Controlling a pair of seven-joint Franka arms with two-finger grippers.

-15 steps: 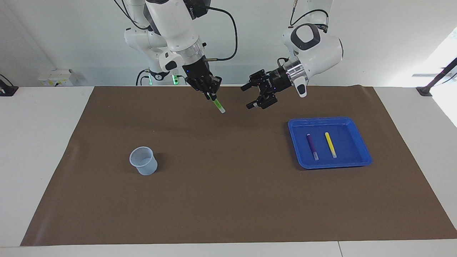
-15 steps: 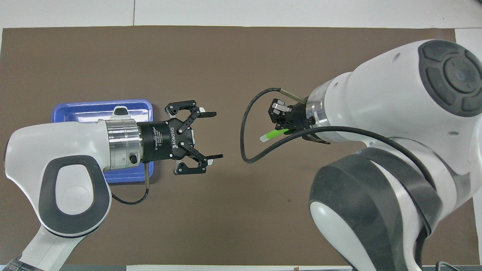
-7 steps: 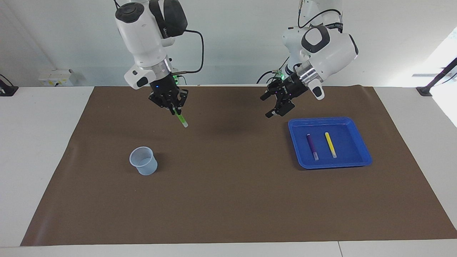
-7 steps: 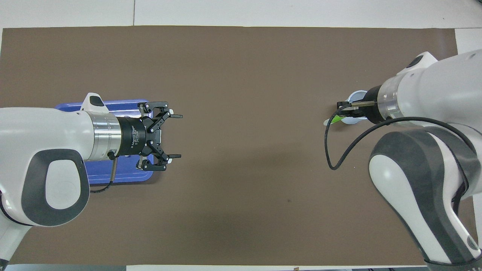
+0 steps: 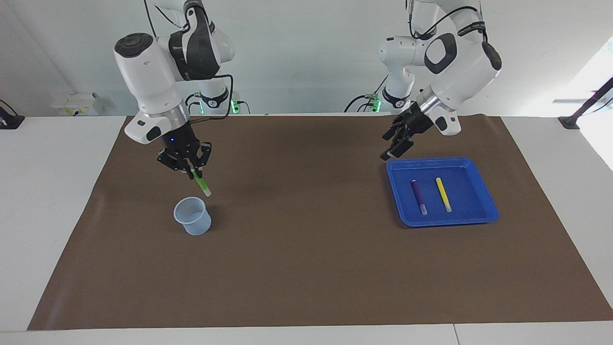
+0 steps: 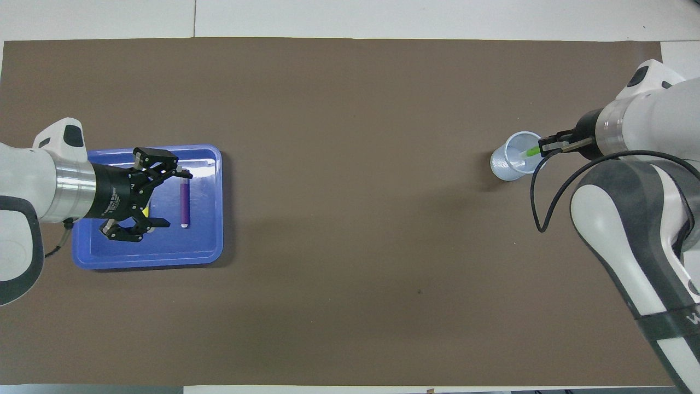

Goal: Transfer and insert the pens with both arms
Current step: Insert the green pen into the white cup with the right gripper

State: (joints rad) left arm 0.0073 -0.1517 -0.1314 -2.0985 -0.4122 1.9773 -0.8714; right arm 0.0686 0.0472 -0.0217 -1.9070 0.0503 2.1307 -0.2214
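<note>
Facing view: right tool [image 5: 193, 168] pinches green pen [image 5: 201, 183], tilted, whitish tip just above cup [image 5: 192, 216] rim. Left tool [image 5: 396, 143], fingers spread, hangs over blue tray [image 5: 488, 199] edge nearest robots. Purple pen [image 5: 418, 196] and yellow pen [image 5: 443, 194] lie side by side in tray.

Overhead view: green pen tip sits over cup mouth; left tool over tray, beside purple pen.
</note>
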